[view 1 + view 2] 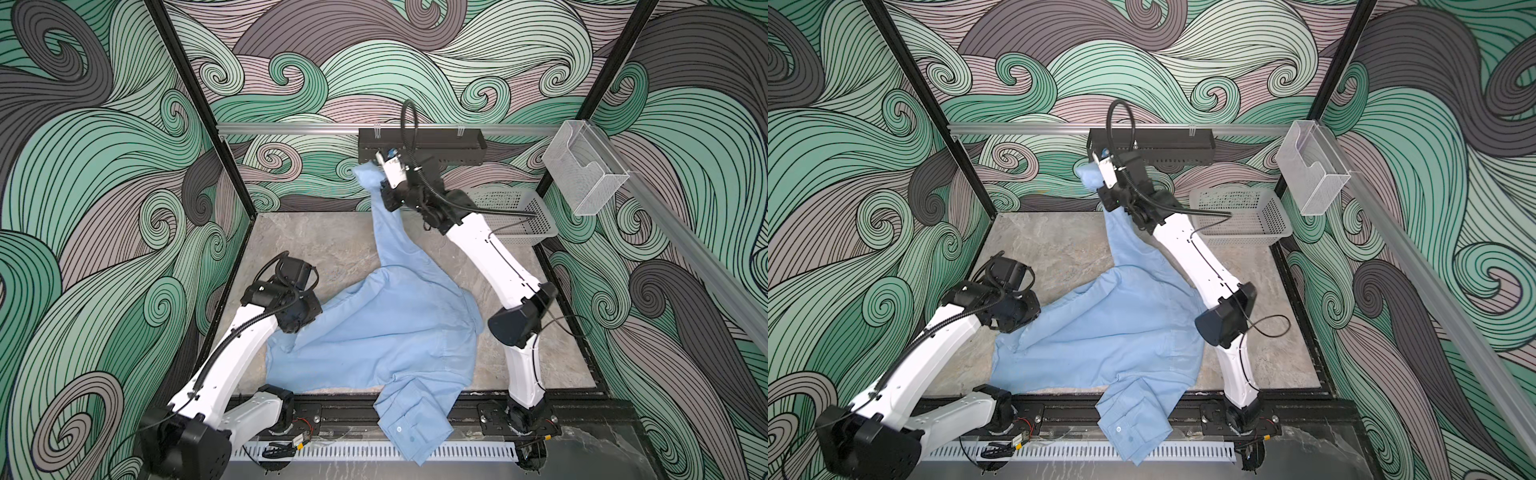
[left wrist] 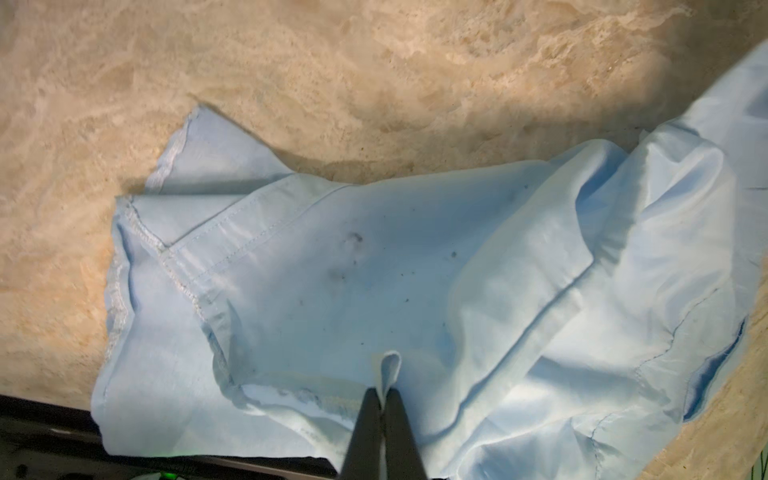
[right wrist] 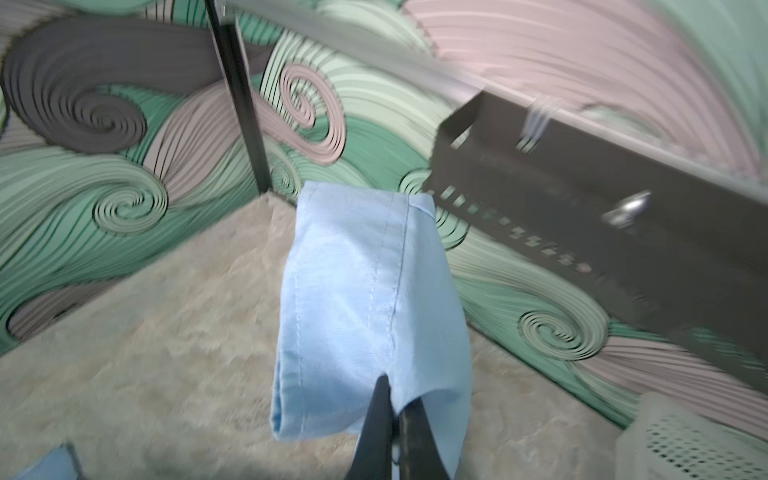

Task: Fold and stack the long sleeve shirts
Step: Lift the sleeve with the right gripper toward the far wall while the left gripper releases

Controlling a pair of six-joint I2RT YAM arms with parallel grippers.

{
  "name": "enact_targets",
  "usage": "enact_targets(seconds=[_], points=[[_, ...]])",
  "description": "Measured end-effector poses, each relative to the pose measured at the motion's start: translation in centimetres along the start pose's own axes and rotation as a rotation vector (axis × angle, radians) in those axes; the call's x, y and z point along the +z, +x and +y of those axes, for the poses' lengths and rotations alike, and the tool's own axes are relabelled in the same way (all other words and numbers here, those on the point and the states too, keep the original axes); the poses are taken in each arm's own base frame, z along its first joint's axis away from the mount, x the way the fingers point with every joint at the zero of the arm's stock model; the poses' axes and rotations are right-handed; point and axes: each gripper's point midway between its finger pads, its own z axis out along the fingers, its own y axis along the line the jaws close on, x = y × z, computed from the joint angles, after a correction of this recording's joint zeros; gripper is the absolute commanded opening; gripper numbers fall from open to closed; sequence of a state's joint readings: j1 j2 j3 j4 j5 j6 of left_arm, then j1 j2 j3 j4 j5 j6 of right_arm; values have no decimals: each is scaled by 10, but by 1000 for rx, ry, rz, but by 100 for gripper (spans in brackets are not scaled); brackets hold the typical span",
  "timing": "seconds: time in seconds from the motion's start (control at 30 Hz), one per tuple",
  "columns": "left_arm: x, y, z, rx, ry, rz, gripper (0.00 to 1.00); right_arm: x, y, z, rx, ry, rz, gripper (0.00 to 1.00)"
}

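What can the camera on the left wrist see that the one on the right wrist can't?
Only the left wrist view: the shirt lying crumpled, with dark specks. Only the right wrist view: its sleeve end held up, the swirly wall, a black box, a pale basket. Both: shut jaws pinching the shirt, above the stone table.

My light blue, thin woven button-up shirt (image 1: 374,328) lies rumpled but mostly spread on the marbled desk (image 1: 316,241), its body near the front edge. One sleeve (image 1: 409,419), with a small white button (image 1: 398,428) on it, hangs over that front edge. The other sleeve (image 1: 388,232) rises taut from the body toward the back wall; its stitched cuff (image 3: 357,299) is pinched in my right tool (image 3: 392,399), clear of the desk. My left tool (image 2: 383,395) pinches a small fold at the body's left side, where dark specks mark the cloth.
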State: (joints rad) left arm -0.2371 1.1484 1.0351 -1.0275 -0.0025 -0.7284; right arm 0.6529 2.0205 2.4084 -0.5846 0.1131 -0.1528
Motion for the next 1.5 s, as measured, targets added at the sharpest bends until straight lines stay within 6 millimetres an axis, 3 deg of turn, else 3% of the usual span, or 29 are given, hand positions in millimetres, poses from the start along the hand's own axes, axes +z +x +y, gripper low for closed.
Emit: enact_targets(seconds=[0.13,0.27,0.5,0.83,0.97,1.17,1.3,1.4,1.5], points=[[6,-39,-9,1,-27,-14,0,-34,-35,-20,-27,62,-94,0],[19,-78,-14,-10,-63,-18,0,-40,-38,-29,-79,106,-97,0],[49,-151,-22,-46,-110,-14,0,-29,-2,-52,-163,190,4,0],[71,-230,-33,-64,-124,-91,0,-29,51,-114,-183,339,108,0],[75,-254,-34,-49,-164,-134,0,-28,66,-135,-176,390,131,0],[96,-275,-30,-30,-232,-150,0,-28,71,-149,-169,427,136,0],[120,-287,-27,-29,-265,-139,9,-25,73,-153,-166,438,134,0],[137,-295,-23,-36,-278,-130,29,-14,82,-155,-166,439,148,0],[151,-303,-18,-53,-282,-125,43,9,106,-156,-170,429,194,0]])
